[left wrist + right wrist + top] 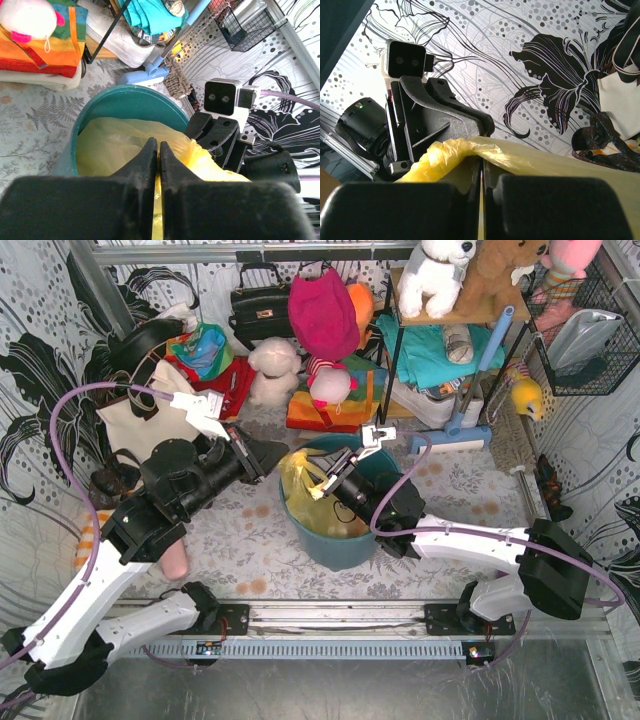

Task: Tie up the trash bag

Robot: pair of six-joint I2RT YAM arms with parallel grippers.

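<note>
While the trash bag [115, 145] sits inside the teal bucket [125, 92], both pairs of jaws meet close together over the bucket's mouth. The left jaws are drawn almost together. A thin strip of yellow plastic shows in the slit between them, so they are clamped on the bag's film. Directly beyond their tips the crinkled yellow plastic spreads across the opening, with the teal rim curving behind it. Beyond and to the right of the left jaws stands the black wrist of the right arm [470, 540] with its white camera block [222, 97], and a bunched yellow fold of the bag runs up to the jaws below it.

The right jaws are pressed together as well, with a sliver of yellow in the seam between them; they pinch the bag. Just above their tips a twisted rope of yellow plastic stretches from left to right. Its puckered left end lies against the black fingers of the left arm [110, 580], which face the right jaws from close by, up and to the left.

From above, the bucket stands on the fern-patterned desk [240, 540] under both pairs of jaws. A cream tote bag [150, 425] stands well to the left of the left jaws.
</note>
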